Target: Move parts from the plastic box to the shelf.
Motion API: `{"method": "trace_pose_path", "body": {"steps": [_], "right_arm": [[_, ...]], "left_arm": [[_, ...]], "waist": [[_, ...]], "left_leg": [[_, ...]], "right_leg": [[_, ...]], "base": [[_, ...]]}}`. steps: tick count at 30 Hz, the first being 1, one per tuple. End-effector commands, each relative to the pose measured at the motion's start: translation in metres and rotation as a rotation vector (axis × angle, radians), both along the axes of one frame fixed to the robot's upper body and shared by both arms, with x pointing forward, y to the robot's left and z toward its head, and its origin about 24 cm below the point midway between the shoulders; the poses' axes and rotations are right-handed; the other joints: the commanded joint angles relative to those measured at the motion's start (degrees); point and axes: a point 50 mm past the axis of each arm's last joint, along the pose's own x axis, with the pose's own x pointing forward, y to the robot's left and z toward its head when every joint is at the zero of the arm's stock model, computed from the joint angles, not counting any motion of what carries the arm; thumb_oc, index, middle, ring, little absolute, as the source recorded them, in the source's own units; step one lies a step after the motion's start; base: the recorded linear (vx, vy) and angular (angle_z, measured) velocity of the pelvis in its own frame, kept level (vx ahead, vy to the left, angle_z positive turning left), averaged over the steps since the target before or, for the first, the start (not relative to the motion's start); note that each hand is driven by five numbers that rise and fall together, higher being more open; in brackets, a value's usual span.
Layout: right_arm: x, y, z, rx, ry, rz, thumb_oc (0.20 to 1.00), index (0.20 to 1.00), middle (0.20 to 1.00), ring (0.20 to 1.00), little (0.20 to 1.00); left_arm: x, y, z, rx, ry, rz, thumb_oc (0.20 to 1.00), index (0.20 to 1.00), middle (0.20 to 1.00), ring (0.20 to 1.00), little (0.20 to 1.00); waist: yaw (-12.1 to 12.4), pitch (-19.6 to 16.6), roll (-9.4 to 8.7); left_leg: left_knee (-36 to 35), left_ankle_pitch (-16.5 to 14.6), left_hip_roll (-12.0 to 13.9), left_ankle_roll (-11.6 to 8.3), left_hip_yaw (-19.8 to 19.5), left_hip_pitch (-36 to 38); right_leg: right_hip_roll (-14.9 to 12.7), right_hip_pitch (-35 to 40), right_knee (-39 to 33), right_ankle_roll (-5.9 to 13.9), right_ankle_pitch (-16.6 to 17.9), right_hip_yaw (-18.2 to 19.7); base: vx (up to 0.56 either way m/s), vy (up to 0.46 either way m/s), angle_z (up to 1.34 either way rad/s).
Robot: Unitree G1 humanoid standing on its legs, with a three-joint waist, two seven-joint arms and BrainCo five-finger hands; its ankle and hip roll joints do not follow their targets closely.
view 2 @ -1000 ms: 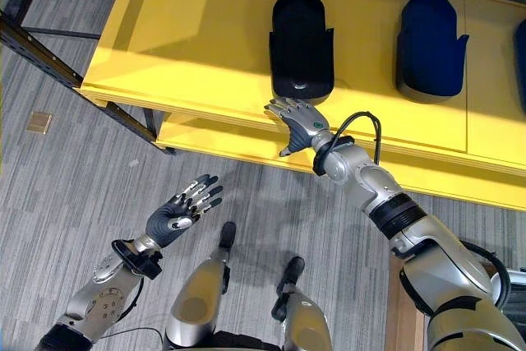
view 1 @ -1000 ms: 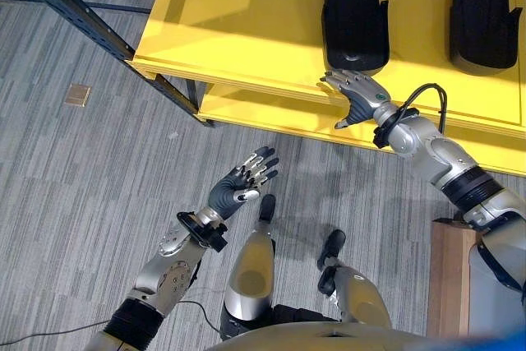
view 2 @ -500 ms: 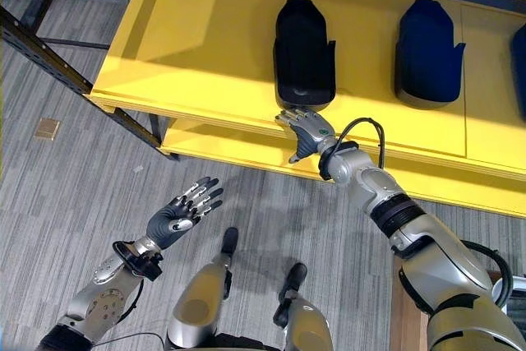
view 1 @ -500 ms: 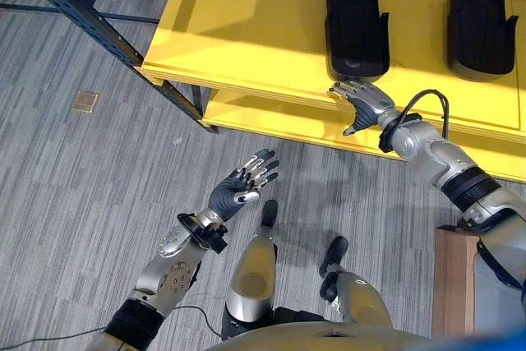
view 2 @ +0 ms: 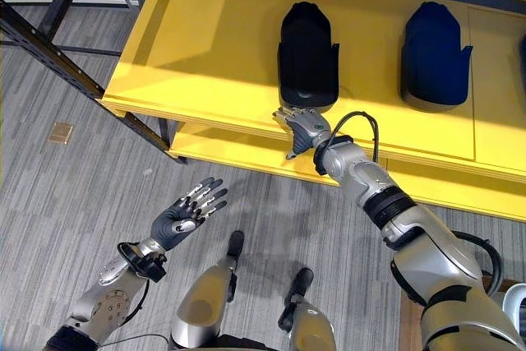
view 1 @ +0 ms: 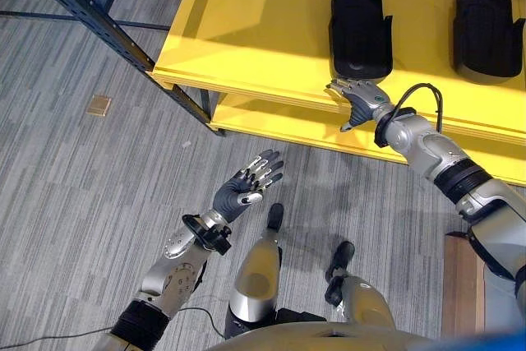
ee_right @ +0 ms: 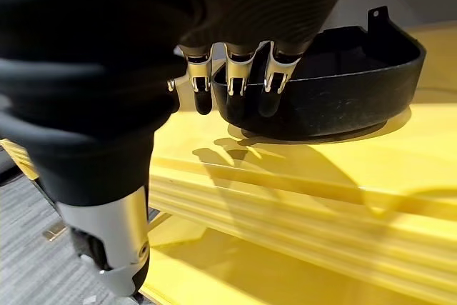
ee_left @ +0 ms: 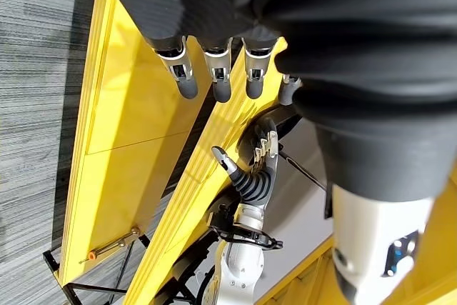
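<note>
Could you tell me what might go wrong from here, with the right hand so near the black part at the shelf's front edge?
1. The right hand hovers open just off the black part, which sits near the yellow shelf's front edge; a careless withdrawal could catch it and drag it off.
2. The fingers are above the shelf lip, so a forward move might knock against the part.
3. The left hand hangs open over the floor, holding nothing.

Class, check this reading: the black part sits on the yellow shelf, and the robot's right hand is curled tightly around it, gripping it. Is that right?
Not quite. The black part does sit on the yellow shelf, but the right hand is open, its fingers straight just in front of the part, not curled round it. The right wrist view shows this.
</note>
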Motion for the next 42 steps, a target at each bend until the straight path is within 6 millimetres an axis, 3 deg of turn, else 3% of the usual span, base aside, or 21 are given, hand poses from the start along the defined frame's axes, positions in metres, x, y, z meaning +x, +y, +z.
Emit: {"method": "trace_pose_path", "body": {"steps": [1,24,35,39,42], "right_arm": [[0.009,0.015,0.028,-0.043,-0.097,0.039,1.000,1.000,1.000,1.000,1.000],[0.022,0.013,0.048,-0.025,-0.154,-0.023,1.000,1.000,1.000,1.000,1.000],[0.001,0.054,0.039,0.015,-0.108,0.250,1.000,1.000,1.000,1.000,1.000],[-0.020,0.070,0.030,0.093,-0.072,0.363,1.000,1.000,1.000,1.000,1.000],[-0.049,0.065,0.010,0.203,-0.016,0.399,1.000,1.000,1.000,1.000,1.000]], "left_arm": [[-0.008,-0.007,0.003,-0.014,-0.035,-0.048,1.000,1.000,1.000,1.000,1.000],[-0.006,-0.013,0.006,-0.016,-0.040,-0.068,1.000,1.000,1.000,1.000,1.000],[-0.009,-0.014,0.001,-0.043,-0.030,-0.073,1.000,1.000,1.000,1.000,1.000],[-0.012,-0.011,-0.001,-0.057,-0.034,-0.056,1.000,1.000,1.000,1.000,1.000],[-0.014,-0.004,-0.002,-0.071,-0.041,-0.007,1.000,1.000,1.000,1.000,1.000]], "waist": [[1.6,-1.5,-2.75],[2.2,-1.3,-1.59],[0.9,-2.1,-0.69],[-0.1,-2.2,-0.64],[-2.7,-2.5,-1.40]], "left_leg": [[2.8,-1.3,1.0,-0.76,0.1,-1.2],[2.7,-1.0,0.8,-0.86,-0.1,-1.0],[2.6,-1.1,1.0,-0.69,0.5,-0.3],[2.5,-1.1,1.1,-0.51,0.8,0.0],[2.5,-1.6,1.5,-0.25,2.0,0.5]], "right_leg": [[-1.7,-2.0,5.2,-0.01,-0.2,-0.3],[-1.7,-2.6,6.0,-0.50,-0.4,-0.7],[-2.2,-2.8,6.1,-0.36,-0.4,0.2],[-2.3,-2.9,6.2,-0.32,-0.5,0.7],[-2.3,-3.2,6.2,-0.03,-0.4,2.1]], "base": [[0.00,0.000,0.00],[0.00,0.003,0.02],[0.00,0.007,-0.02],[0.00,0.037,-0.03],[-0.01,0.044,-0.05]]}}
